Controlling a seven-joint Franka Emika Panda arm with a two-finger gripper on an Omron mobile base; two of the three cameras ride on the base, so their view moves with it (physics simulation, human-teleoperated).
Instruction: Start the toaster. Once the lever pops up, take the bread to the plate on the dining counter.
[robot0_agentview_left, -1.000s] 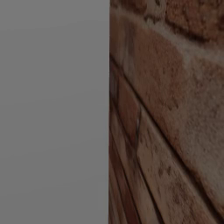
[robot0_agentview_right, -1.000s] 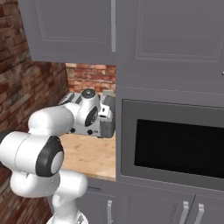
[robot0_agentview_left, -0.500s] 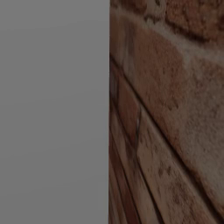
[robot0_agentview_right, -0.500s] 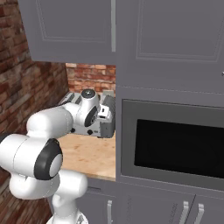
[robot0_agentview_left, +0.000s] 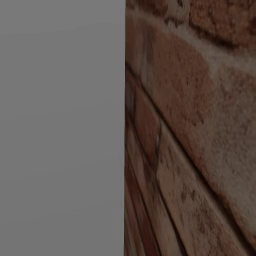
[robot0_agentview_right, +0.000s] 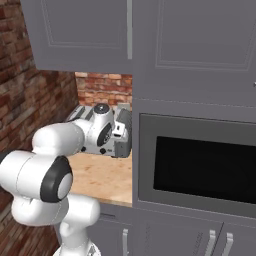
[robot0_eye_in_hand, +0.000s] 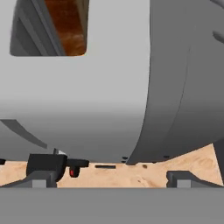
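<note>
Hovering just in front of the toaster (robot0_eye_in_hand: 87, 100), the gripper (robot0_eye_in_hand: 111, 179) has its two dark fingertips set wide apart, with nothing between them. Seen from the hand, the toaster's smooth grey shell sits close ahead and above the gripper, resting on the light wooden surface (robot0_eye_in_hand: 192, 164). A slot opening high and to the left of the gripper shows something warm brown inside, most likely the bread (robot0_eye_in_hand: 65, 26). A small dark lever (robot0_eye_in_hand: 46, 164) sticks out low on the toaster, near the left fingertip (robot0_eye_in_hand: 39, 180). From the right base camera, the white arm reaches into a nook beneath grey upper cabinets (robot0_agentview_right: 85, 35), beside a built-in microwave (robot0_agentview_right: 200, 165). The bread should be light, stiff and somewhat crumbly, so pinching its flat faces gently near the top edge seems best.
</note>
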